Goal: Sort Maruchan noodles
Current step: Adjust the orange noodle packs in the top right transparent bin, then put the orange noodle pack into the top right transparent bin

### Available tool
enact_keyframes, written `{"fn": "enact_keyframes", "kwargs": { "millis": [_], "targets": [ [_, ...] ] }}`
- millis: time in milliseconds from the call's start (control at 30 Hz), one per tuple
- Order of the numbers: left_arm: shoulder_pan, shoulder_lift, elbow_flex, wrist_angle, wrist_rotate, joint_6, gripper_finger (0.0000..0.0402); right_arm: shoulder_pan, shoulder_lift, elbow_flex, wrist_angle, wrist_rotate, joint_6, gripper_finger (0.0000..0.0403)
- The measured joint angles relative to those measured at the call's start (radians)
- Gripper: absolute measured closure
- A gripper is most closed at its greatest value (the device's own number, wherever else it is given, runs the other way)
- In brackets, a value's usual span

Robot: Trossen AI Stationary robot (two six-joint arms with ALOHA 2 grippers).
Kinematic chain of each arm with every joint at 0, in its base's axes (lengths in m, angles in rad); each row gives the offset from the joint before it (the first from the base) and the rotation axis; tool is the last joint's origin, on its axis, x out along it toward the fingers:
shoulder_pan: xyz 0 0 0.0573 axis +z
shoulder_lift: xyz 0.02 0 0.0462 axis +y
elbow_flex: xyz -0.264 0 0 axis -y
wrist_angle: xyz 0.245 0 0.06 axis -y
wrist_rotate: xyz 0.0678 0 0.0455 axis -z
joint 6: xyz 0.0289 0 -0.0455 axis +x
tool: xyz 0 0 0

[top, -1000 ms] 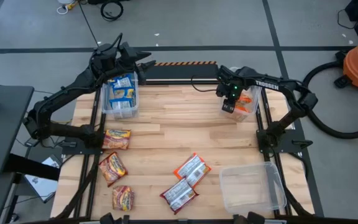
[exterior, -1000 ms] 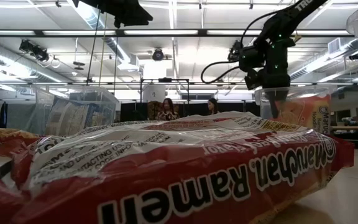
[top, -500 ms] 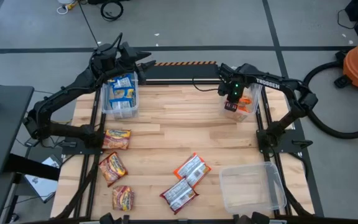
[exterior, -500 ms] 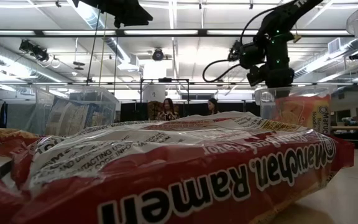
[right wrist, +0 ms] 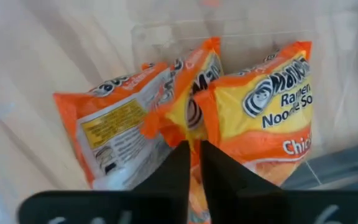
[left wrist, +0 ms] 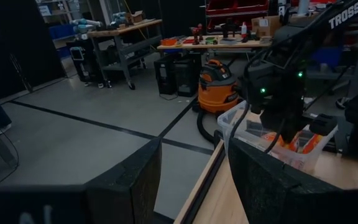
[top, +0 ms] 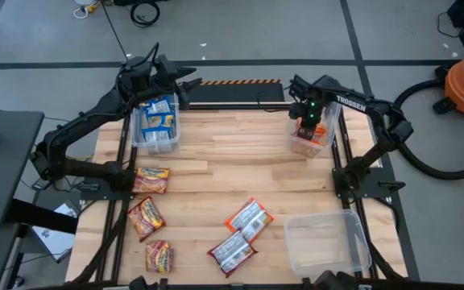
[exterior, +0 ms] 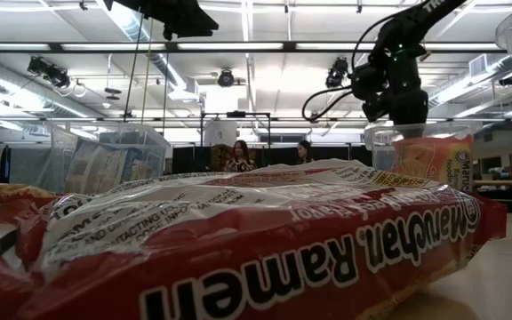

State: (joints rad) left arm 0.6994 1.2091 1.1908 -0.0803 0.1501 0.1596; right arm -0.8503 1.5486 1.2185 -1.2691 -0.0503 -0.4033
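A: Where's the orange packet (right wrist: 191, 134)?
B: Upright in the far-right bin (top: 299, 145), directly under the right gripper (right wrist: 191, 163), long axis vertical. The fingers look nearly closed around its edge.
A: And the left gripper (left wrist: 188, 186)?
B: Open, empty, above the blue-packet bin (top: 138, 135). Loose packets (top: 241, 234) on the left lie apart; contact is hard to confirm.

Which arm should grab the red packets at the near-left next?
Left, probably. Its gripper idles above the blue-packet bin, on the red packets' side; the right gripper is over the orange-packet bin.
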Motion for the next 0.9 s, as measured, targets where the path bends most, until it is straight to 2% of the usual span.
{"fn": "enact_keyframes", "kwargs": {
  "millis": [167,267,433,600,767,900],
  "targets": [
    [0.0,0.0,0.0,0.0,0.0,-0.001,0.0209,-0.016,0.0,0.051,-0.019,0.031,-0.048,0.0305],
    [0.0,0.0,0.0,0.0,0.0,-0.009,0.0209,-0.035,0.0,0.075,-0.02,0.049,-0.09,0.0288],
    [0.0,-0.007,0.0,0.003,0.0,-0.02,0.0209,-0.046,-0.037,0.116,-0.006,0.024,-0.086,0.0289],
    [-0.025,-0.013,0.0,0.035,0.008,-0.053,0.0209,0.009,-0.139,0.125,-0.009,0.015,-0.036,0.03],
    [-0.116,-0.014,0.002,0.059,0.112,-0.097,0.0209,0.098,-0.237,0.125,-0.009,0.015,0.102,0.0302],
    [-0.216,-0.014,0.002,0.07,0.122,-0.178,0.0209,0.203,-0.3,0.125,-0.004,0.004,0.238,0.0302]
  ]
}}
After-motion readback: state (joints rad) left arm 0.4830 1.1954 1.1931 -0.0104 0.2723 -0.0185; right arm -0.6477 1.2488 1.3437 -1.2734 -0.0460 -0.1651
